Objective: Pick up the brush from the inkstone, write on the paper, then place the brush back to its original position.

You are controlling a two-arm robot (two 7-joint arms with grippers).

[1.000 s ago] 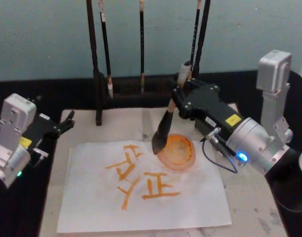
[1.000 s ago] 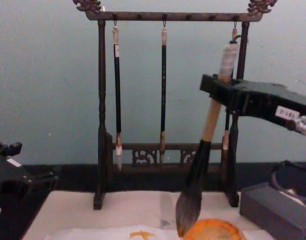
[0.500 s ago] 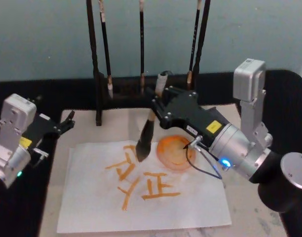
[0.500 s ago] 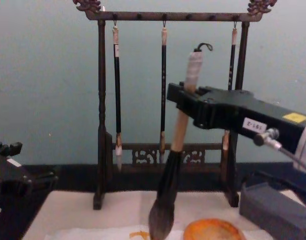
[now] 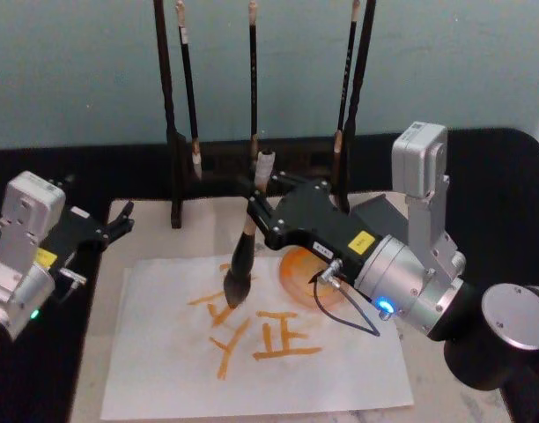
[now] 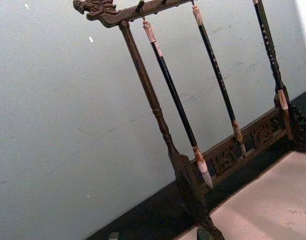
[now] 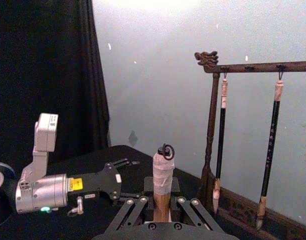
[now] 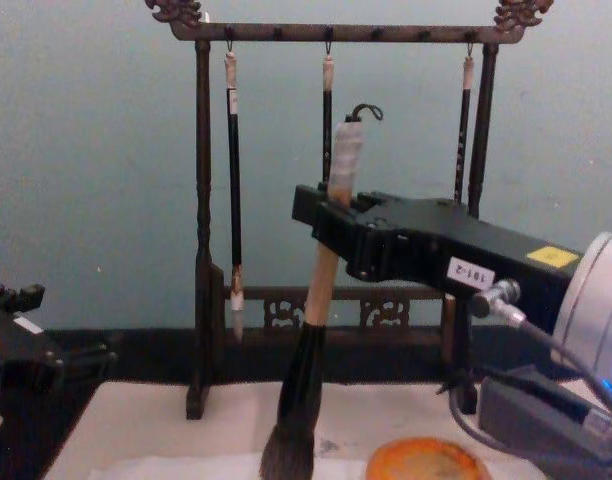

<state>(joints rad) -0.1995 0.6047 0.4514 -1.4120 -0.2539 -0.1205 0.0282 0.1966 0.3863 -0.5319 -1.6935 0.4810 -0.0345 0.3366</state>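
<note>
My right gripper [image 5: 256, 211] is shut on the pale handle of the thick brush [image 5: 239, 269], which stands nearly upright. Its dark bristles point down onto the upper-left orange strokes on the white paper [image 5: 340, 370]; I cannot tell whether they touch. From the chest, the brush [image 8: 311, 345] hangs below the right gripper [image 8: 321, 215]. The right wrist view shows the brush's white-wrapped top [image 7: 163, 175] rising between the jaws. The inkstone [image 5: 296, 269], an orange dish, lies just right of the brush, partly under the arm, and also appears as the inkstone [image 8: 426, 460]. My left gripper [image 5: 120, 218] rests open at the mat's left edge.
A dark wooden rack [image 5: 174, 132] with three slim hanging brushes stands behind the paper, also seen as the rack [image 8: 201, 230], [image 6: 158, 110], [image 7: 213, 125]. A cream mat [image 5: 446, 379] lies under the paper. A grey block [image 8: 531, 415] sits at the right.
My right gripper has carried the brush leftward, from over the orange dish to over the written strokes. The left arm has stayed put.
</note>
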